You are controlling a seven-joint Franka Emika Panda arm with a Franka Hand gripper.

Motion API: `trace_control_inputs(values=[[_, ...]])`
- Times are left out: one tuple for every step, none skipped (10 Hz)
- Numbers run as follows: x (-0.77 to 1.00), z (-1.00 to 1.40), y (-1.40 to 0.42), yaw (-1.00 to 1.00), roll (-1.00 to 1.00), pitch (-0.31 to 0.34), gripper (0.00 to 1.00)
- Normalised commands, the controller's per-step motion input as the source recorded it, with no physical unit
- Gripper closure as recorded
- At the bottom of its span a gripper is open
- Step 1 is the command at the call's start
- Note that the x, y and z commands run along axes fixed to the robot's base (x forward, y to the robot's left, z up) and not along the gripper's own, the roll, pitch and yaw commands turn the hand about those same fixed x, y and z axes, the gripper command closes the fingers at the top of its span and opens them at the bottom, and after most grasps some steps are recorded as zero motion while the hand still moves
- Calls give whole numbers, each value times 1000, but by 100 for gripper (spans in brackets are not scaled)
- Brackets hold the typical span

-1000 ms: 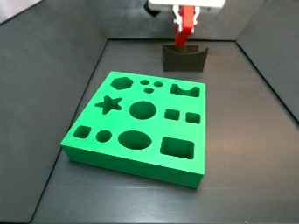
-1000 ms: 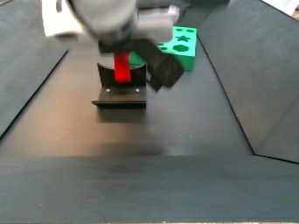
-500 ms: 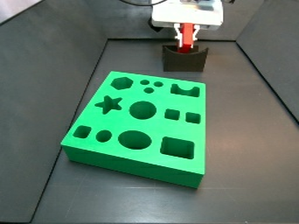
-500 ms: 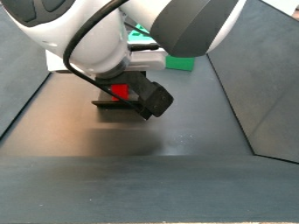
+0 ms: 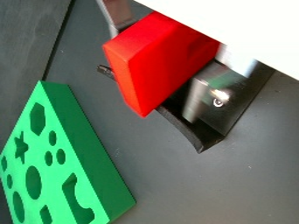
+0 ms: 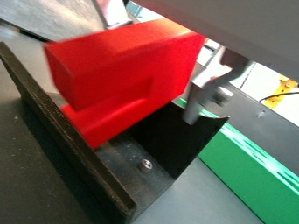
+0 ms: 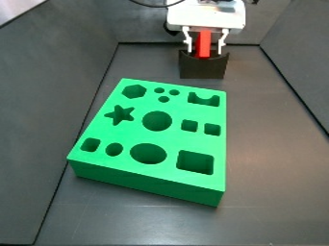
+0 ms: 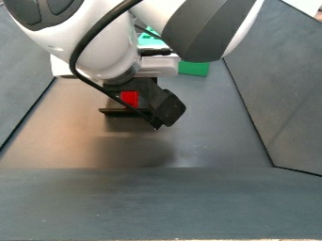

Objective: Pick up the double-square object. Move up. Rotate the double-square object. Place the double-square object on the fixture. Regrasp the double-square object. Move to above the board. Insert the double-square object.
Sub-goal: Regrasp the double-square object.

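The red double-square object (image 7: 205, 45) stands upright in the notch of the dark fixture (image 7: 203, 67) at the back of the floor. My gripper (image 7: 205, 42) straddles it from above, open, with a dark gap on each side between the piece and the fingers. Both wrist views are filled by the red block (image 5: 158, 61) (image 6: 122, 74), with one silver finger (image 5: 218, 93) (image 6: 218, 86) standing just off its side. The other finger is partly hidden. The green board (image 7: 141, 180) lies in front of the fixture, and its edge shows in a wrist view (image 5: 70, 140).
Sloped dark walls (image 7: 77, 77) enclose the floor on both sides. The arm's bulky white and black body (image 8: 138, 38) blocks the upper part of a side view; only the red block (image 8: 128, 97) and the fixture's base (image 8: 123, 114) show under it.
The gripper came down with the red piece onto the fixture. Its fingers have since spread apart and let go of the piece.
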Motion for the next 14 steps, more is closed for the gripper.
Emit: trace_control_inputs(values=[[0, 1000, 0, 8, -29, 19, 0], [-2, 1000, 0, 12, -25, 20, 0], [-21, 1000, 1, 18, -1, 32, 0], [-26, 1000, -4, 12, 26, 39, 0], [-34, 1000, -1, 8, 41, 45, 0], [-35, 908, 0, 3, 44, 52, 0], [-32, 605, 2, -10, 49, 59, 0], [-28, 419, 6, -16, 51, 66, 0], [-24, 232, 5, -20, 52, 69, 0], [-106, 696, -840, 14, 1000, 52, 0], [-97, 658, -808, 14, 1000, 50, 0], [-110, 561, -689, 13, 1000, 40, 0], [-121, 384, -533, 12, 1000, 31, 0], [-90, 121, -317, 12, 1000, 26, 0]])
